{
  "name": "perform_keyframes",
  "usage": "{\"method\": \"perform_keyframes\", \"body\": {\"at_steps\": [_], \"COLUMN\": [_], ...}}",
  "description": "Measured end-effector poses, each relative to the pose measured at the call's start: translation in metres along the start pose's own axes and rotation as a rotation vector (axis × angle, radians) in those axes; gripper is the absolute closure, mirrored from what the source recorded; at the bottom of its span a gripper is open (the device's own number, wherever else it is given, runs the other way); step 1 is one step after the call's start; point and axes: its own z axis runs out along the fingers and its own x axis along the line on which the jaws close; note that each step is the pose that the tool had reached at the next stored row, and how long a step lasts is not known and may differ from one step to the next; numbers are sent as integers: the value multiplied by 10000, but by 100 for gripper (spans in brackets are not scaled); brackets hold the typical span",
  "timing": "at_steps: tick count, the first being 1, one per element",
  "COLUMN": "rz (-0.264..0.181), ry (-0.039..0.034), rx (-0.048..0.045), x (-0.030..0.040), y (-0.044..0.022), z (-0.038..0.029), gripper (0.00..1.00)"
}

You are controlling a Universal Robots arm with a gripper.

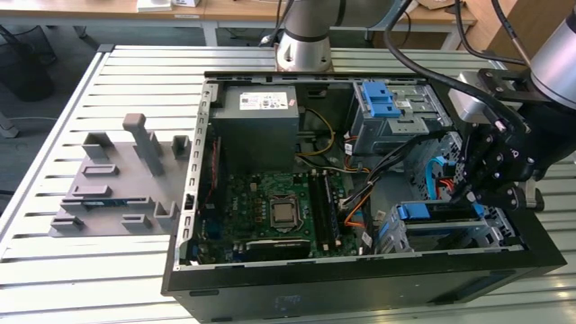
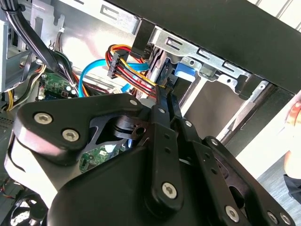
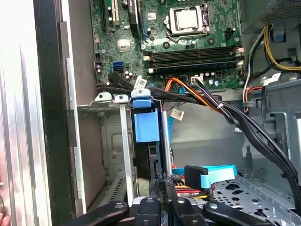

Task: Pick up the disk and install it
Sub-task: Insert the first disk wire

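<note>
With fingers (image 3: 162,200) pressed together behind the disk (image 3: 146,125), standing edge-on in the cage (image 1: 490,233) at the case's (image 1: 360,283) right, apparently pushing it home.

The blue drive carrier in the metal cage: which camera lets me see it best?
The first wrist view: the blue drive carrier stands there edge-on, slotted in the drive cage, with the gripper just by it. The exterior view shows its blue top from afar. The second wrist view shows a blue corner behind the gripper.
</note>
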Motion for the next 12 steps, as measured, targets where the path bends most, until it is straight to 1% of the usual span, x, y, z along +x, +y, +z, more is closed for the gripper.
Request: {"method": "perform_keyframes", "body": {"at_steps": [12], "rz": [0], "ry": [0], "rx": [-23], "x": [1], "y": [-3], "z": [23], "gripper": [84]}}
